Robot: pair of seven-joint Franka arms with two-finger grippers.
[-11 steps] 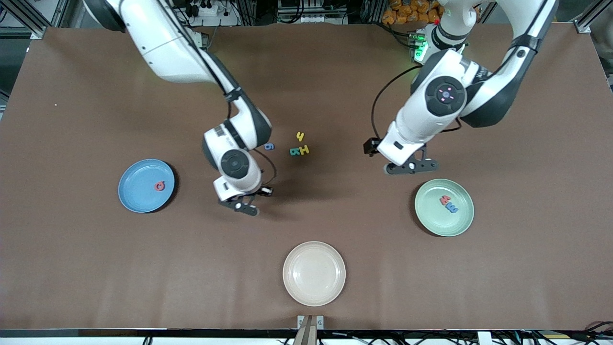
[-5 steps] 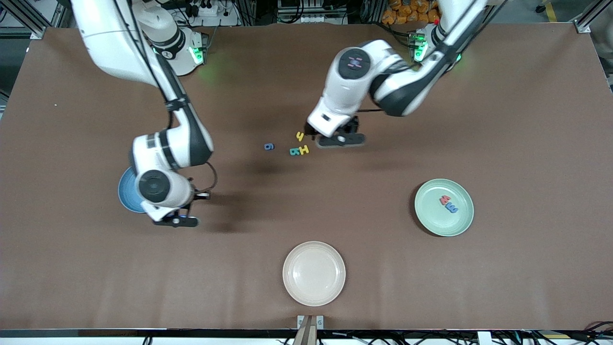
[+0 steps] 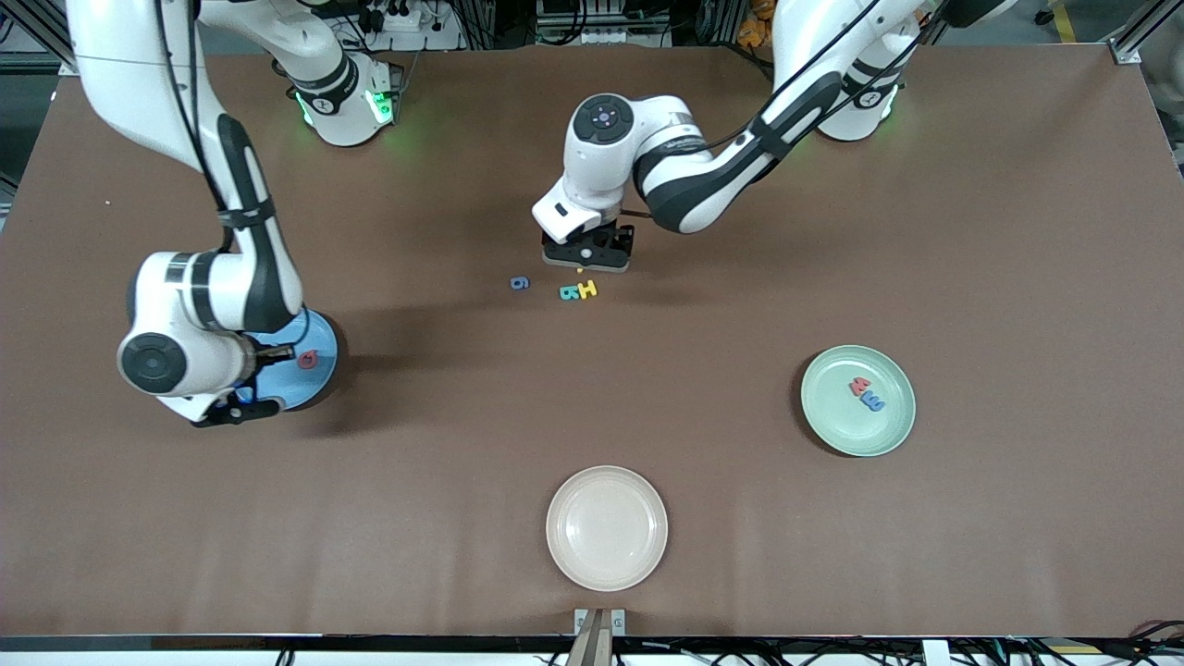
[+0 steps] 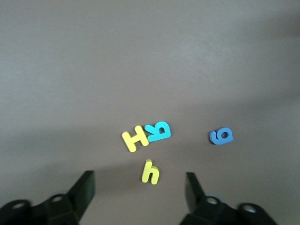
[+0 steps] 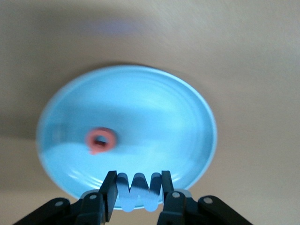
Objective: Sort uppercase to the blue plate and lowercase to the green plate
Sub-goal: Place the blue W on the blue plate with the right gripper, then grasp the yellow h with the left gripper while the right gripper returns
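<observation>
**Two pincers, two letters**

Now you see the left pincer [image 4: 138,187] spread wide directly over the yellow h [image 4: 150,172], stem pointing at the yellow H [image 4: 135,138]. The right pincer [image 5: 136,187], clenched on the blue W [image 5: 138,190], hangs over the blue plate [image 5: 187,122] rim, just beside the red Q [image 5: 100,140].

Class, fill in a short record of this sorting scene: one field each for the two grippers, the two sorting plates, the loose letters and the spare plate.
left gripper: open, low over the yellow h
right gripper: shut on the blue W, over the blue plate
blue plate: holds the red Q
green plate: holds the red piece and the blue m
loose on table: yellow H, teal R, blue g, yellow h
cream plate: nearest the front camera
</observation>
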